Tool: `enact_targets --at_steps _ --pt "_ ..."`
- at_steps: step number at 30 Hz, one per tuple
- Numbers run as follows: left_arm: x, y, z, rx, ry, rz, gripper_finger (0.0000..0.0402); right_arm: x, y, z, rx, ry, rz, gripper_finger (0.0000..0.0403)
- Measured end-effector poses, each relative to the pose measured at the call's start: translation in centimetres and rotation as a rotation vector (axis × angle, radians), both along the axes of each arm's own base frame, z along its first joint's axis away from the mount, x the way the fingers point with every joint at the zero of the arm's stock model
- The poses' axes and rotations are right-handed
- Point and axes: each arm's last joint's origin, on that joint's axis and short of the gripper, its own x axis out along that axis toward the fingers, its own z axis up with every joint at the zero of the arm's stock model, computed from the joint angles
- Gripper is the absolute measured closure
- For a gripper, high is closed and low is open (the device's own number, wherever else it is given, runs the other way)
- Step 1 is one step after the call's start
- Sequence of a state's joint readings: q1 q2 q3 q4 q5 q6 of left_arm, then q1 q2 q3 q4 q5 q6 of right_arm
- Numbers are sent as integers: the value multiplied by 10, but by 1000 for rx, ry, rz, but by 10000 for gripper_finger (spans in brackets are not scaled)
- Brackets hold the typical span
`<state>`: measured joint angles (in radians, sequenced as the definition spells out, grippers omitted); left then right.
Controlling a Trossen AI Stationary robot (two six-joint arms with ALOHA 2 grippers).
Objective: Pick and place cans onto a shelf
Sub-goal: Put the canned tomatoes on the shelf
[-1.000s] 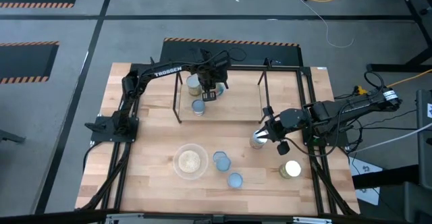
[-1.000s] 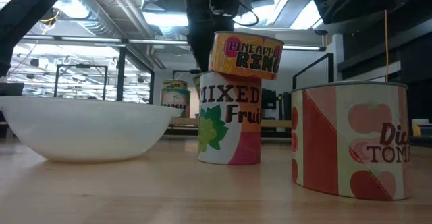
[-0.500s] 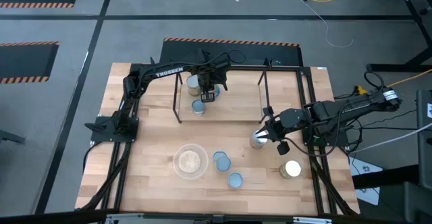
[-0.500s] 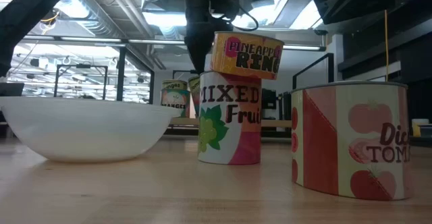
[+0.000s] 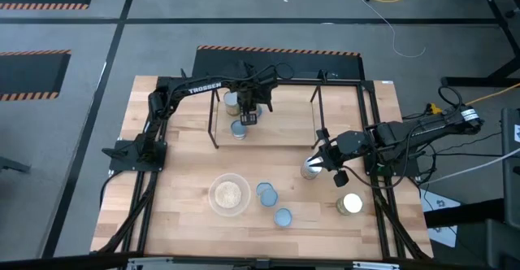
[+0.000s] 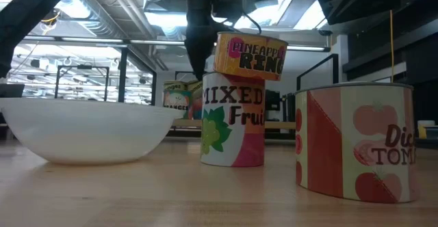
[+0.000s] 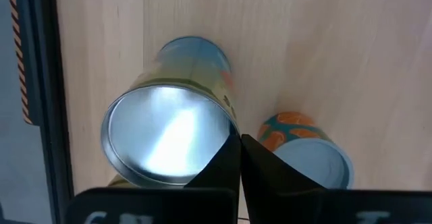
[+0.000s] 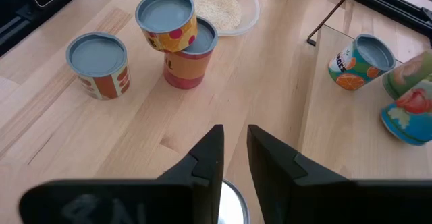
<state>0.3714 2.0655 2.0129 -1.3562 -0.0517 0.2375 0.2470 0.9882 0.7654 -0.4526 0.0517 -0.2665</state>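
- Front strip of the table (image 5: 187,221) is bare wood, and there's open board between the front cluster and the shelf (image 5: 284,136) at the back.
- Nearest the front edge: a diced tomato can (image 6: 356,141), red and cream label, standing by itself, grey lid up.
- Just behind it a mixed fruit can (image 6: 233,126) with a pineapple rings can (image 6: 250,54) sitting tilted on top, right beside the clear bowl (image 5: 229,194) of tan grains.
- A shiny-topped can (image 5: 351,203) sits near the right edge.
- Right gripper (image 5: 327,158) hovers over a silver-topped can (image 5: 310,168) mid-right, fingers (image 8: 206,160) only slightly apart, not gripping anything.
- Back on the shelf: an orange-label can (image 8: 356,62) upright, another can tilted beside a third.
- Left gripper (image 5: 250,111) is over those, fingers pressed together, tips just beside the tilted can's silver top (image 7: 169,140).
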Motion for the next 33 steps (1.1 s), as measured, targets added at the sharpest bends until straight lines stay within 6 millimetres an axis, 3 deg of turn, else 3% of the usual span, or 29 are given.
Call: enact_targets --at_steps 33 --pt "8 4 2 50 -79 3 397 0 0 0 0 0 0 331"
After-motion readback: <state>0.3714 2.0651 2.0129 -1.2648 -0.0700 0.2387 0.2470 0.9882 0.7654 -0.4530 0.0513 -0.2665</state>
